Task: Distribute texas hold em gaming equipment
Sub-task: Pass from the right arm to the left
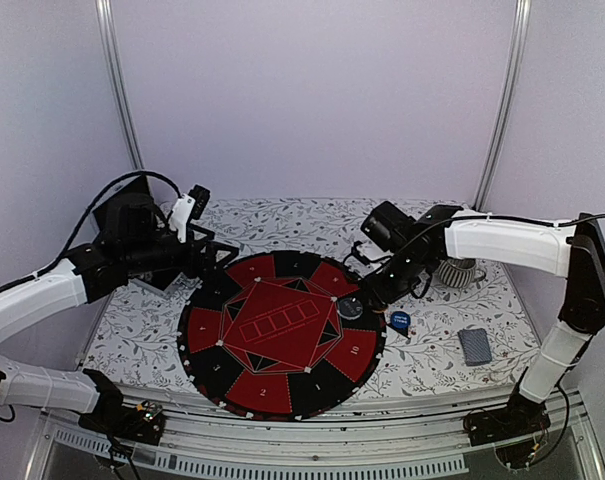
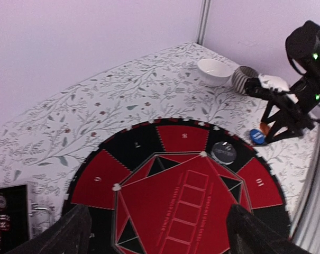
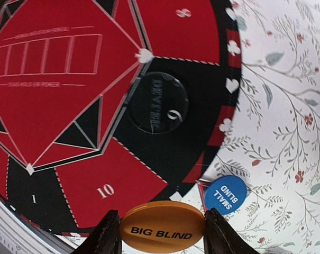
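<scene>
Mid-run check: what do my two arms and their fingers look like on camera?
The left arm and right arm: white shells, black joints, thin black cables alongside. Left fingers and right fingers: plain black wedges.

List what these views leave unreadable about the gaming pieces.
- Orange button: held between the right gripper's fingers, its lettering unreadable in the top view.
- Chips in the black tray: left wrist view, cropped at the corner and too blurred to count.
- Dark disc: right wrist view, lettering blurred.
- Card deck: top view, too small to count the cards.
</scene>
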Robot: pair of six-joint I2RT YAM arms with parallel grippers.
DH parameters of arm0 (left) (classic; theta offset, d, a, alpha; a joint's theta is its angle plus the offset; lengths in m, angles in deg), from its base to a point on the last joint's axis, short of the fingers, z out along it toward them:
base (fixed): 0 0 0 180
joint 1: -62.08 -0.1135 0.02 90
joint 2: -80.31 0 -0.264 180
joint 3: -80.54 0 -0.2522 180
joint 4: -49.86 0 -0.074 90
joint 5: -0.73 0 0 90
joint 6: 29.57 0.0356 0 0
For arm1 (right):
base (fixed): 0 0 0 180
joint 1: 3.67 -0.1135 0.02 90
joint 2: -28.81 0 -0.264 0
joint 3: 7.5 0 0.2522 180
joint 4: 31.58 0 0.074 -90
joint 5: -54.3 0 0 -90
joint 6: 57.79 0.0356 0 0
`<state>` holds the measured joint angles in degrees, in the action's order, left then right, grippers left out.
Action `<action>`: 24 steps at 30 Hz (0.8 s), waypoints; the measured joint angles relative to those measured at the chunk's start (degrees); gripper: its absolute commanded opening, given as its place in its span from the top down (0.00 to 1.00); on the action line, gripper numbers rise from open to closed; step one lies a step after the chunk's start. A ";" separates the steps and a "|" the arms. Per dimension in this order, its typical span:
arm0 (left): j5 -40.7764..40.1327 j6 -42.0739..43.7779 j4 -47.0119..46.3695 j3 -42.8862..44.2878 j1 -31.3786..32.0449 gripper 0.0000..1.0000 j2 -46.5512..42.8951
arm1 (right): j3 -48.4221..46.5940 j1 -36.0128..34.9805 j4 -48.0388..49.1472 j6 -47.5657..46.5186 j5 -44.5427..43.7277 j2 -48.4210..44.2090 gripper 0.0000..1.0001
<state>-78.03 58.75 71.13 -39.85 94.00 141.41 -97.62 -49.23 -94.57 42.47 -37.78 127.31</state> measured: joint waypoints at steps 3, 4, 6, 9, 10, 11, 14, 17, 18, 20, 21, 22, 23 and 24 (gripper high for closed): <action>7.39 -9.64 -5.57 -0.90 0.48 0.42 2.99 | 0.85 -4.90 3.43 -1.90 -0.83 -2.56 0.77; 8.96 -12.35 -7.82 -1.60 1.01 0.43 3.91 | 1.16 -7.34 5.20 -2.86 -1.90 -3.67 0.77; 12.61 -18.05 -12.13 -3.30 3.61 0.43 6.49 | 2.10 -12.55 9.57 -5.25 -4.28 -5.79 0.77; 15.76 -22.91 -15.85 -3.82 8.55 0.40 9.90 | 3.43 -18.93 16.22 -9.38 -7.98 -8.11 0.78; 16.76 -24.30 -17.16 -3.82 10.23 0.39 10.91 | 3.65 -20.63 18.51 -10.88 -9.60 -8.28 0.78; 17.68 -25.14 -18.16 -3.82 11.69 0.39 11.72 | 3.82 -21.79 20.72 -12.39 -11.15 -8.31 0.78; 20.15 -27.54 -20.81 -3.82 14.27 0.39 13.29 | 4.26 -23.10 26.29 -15.91 -14.25 -8.22 0.78; 21.53 -28.87 -23.67 -4.39 15.17 0.40 13.60 | 4.22 -23.30 30.23 -18.10 -15.89 -7.72 0.78; 21.64 -29.14 -24.30 -4.57 15.30 0.41 13.62 | 4.20 -23.37 31.06 -18.53 -16.24 -7.45 0.78; 21.77 -29.73 -25.44 -4.87 15.52 0.44 13.86 | 4.20 -23.71 32.68 -19.56 -16.79 -6.51 0.78; 21.75 -29.88 -25.97 -4.94 15.58 0.47 14.12 | 4.20 -23.96 33.05 -20.15 -17.03 -6.14 0.78; 21.68 -30.14 -26.38 -4.98 15.61 0.51 14.38 | 4.20 -24.28 33.27 -20.57 -17.33 -5.73 0.78; 21.51 -30.21 -26.67 -5.01 15.61 0.55 14.62 | 4.20 -24.81 33.57 -21.31 -17.73 -5.25 0.78; 21.27 -30.34 -26.93 -5.01 15.61 0.58 14.91 | 4.20 -25.27 33.97 -21.79 -17.81 -4.94 0.78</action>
<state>-56.76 28.42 44.20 -44.86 109.61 156.32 -93.43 -74.49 -60.61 20.68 -55.60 122.37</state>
